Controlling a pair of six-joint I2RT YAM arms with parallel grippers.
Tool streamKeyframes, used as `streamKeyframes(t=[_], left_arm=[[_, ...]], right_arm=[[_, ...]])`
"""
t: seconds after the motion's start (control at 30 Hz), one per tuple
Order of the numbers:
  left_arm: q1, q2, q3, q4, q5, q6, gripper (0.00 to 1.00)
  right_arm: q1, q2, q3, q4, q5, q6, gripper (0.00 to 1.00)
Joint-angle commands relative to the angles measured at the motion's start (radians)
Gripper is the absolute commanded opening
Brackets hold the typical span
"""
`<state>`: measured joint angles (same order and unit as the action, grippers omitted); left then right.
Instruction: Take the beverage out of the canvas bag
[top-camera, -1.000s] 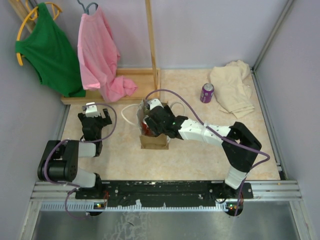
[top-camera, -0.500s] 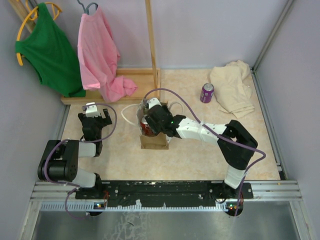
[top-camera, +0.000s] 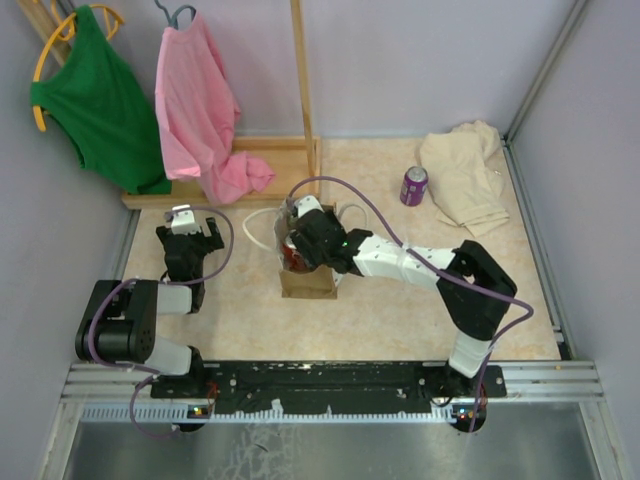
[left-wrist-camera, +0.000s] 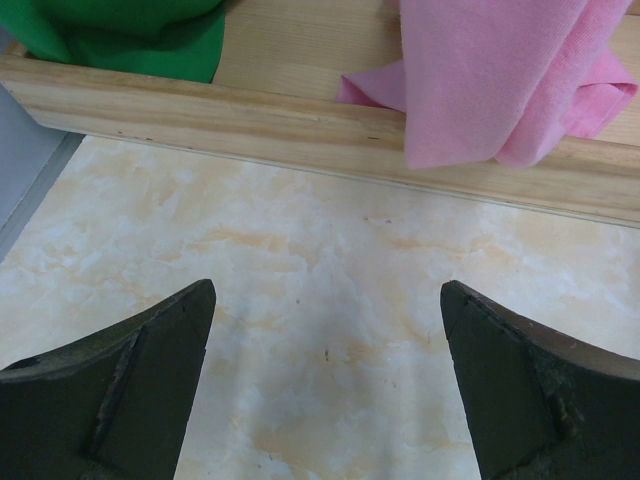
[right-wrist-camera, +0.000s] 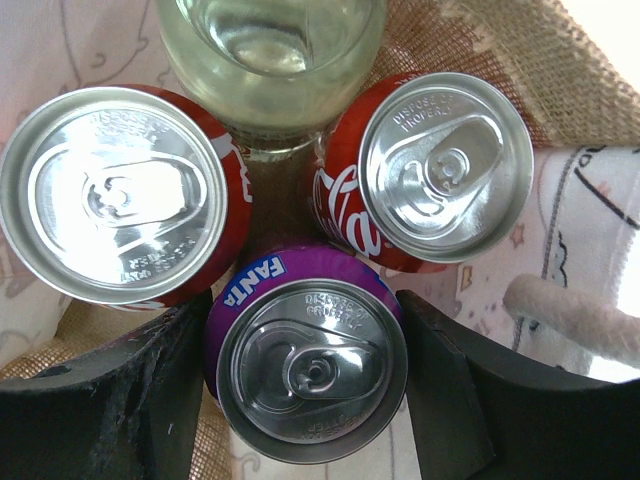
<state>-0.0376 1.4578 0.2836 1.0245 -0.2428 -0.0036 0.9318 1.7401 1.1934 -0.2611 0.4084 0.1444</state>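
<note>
The tan canvas bag (top-camera: 308, 282) stands mid-table with its white handles spread. My right gripper (top-camera: 298, 250) reaches down into its mouth. In the right wrist view the fingers flank a purple Fanta can (right-wrist-camera: 310, 370) and touch both of its sides, so the right gripper (right-wrist-camera: 305, 385) is shut on it. Two red cola cans (right-wrist-camera: 110, 190) (right-wrist-camera: 440, 165) and a clear bottle (right-wrist-camera: 270, 50) stand beside it inside the bag's burlap wall (right-wrist-camera: 520, 50). My left gripper (top-camera: 190, 243) is open and empty over bare table (left-wrist-camera: 325, 370), left of the bag.
Another purple can (top-camera: 414, 185) stands at the back right beside a cream cloth (top-camera: 465, 175). A wooden rack base (left-wrist-camera: 300, 120) with a pink garment (top-camera: 205, 110) and a green one (top-camera: 100, 100) runs along the back left. A white handle (right-wrist-camera: 570, 310) lies by the right finger.
My right gripper has barely moved in the bag's mouth and its elbow has shifted left. The left arm has not moved.
</note>
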Motion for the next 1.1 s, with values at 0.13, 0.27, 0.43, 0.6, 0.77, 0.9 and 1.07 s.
streamKeyframes(t=[0.13, 0.27, 0.43, 0.6, 0.77, 0.9, 1.07], left_arm=[[-0.002, 0.001, 0.020, 0.023, 0.013, -0.011, 1.00], [-0.001, 0.001, 0.021, 0.023, 0.014, -0.010, 1.00], [-0.002, -0.001, 0.020, 0.022, 0.016, -0.010, 1.00], [-0.002, -0.002, 0.020, 0.022, 0.016, -0.011, 1.00], [-0.001, -0.003, 0.020, 0.022, 0.016, -0.010, 1.00], [-0.002, -0.004, 0.020, 0.021, 0.016, -0.011, 1.00], [-0.002, -0.002, 0.020, 0.022, 0.017, -0.010, 1.00]], right_arm=[[-0.002, -0.179, 0.053, -0.003, 0.093, -0.068, 0.00], [-0.001, -0.232, 0.088, 0.003, 0.081, -0.099, 0.00], [-0.001, -0.263, 0.172, -0.036, 0.070, -0.122, 0.00], [0.000, -0.280, 0.252, -0.056, 0.072, -0.150, 0.00], [0.003, -0.287, 0.312, -0.041, 0.103, -0.194, 0.00], [0.003, -0.322, 0.301, 0.038, 0.170, -0.249, 0.00], [0.002, -0.359, 0.284, 0.179, 0.258, -0.341, 0.00]])
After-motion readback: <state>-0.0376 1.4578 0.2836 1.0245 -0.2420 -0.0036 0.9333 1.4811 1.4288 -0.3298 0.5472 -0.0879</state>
